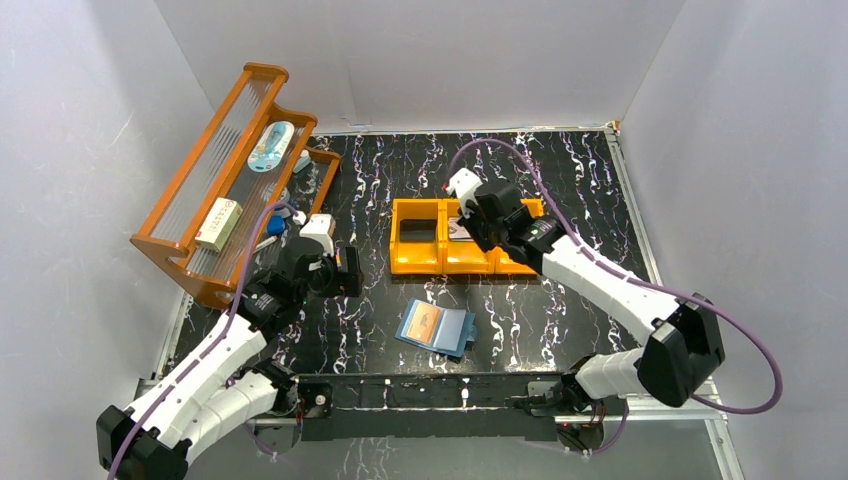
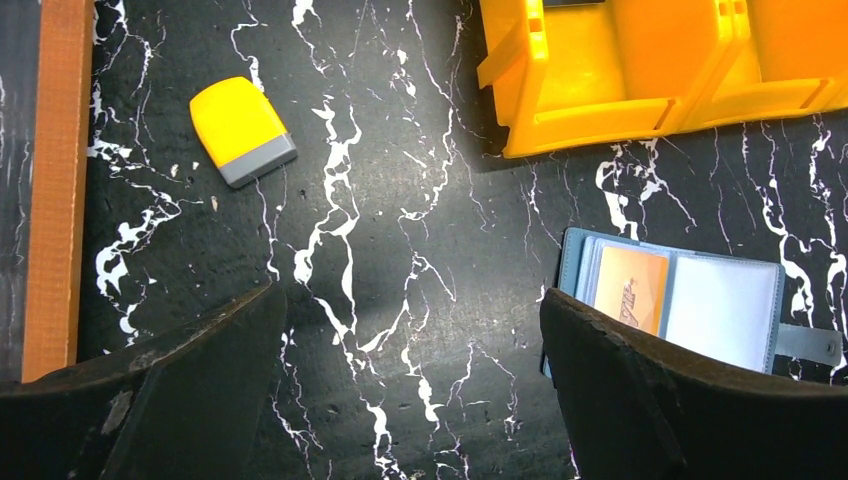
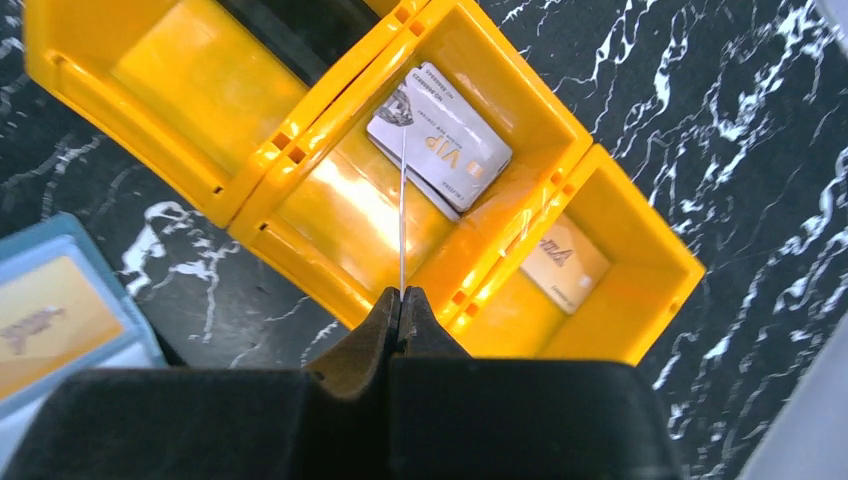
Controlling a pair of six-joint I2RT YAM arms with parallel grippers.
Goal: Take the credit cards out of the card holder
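Your right gripper (image 3: 403, 296) pinches a held card (image 3: 403, 210) edge-on, fingers pointing down over the middle compartment of the orange bin (image 1: 415, 266), mid-worktop toward the far edge. It looks poised to drop it onto the grey card (image 3: 440, 135) below; a tan card (image 3: 563, 262) lies one compartment over. The card holder (image 1: 458, 331) lies open by the near edge, an orange card (image 2: 628, 290) inside. Your left gripper (image 2: 408, 300) hovers wide and empty toward the left edge, clear of the holder.

Table (image 1: 380, 190) black, white-veined; bin (image 1: 415, 266) orange-yellow; card holder (image 1: 456, 329) teal; card (image 1: 424, 322) orange-tan.
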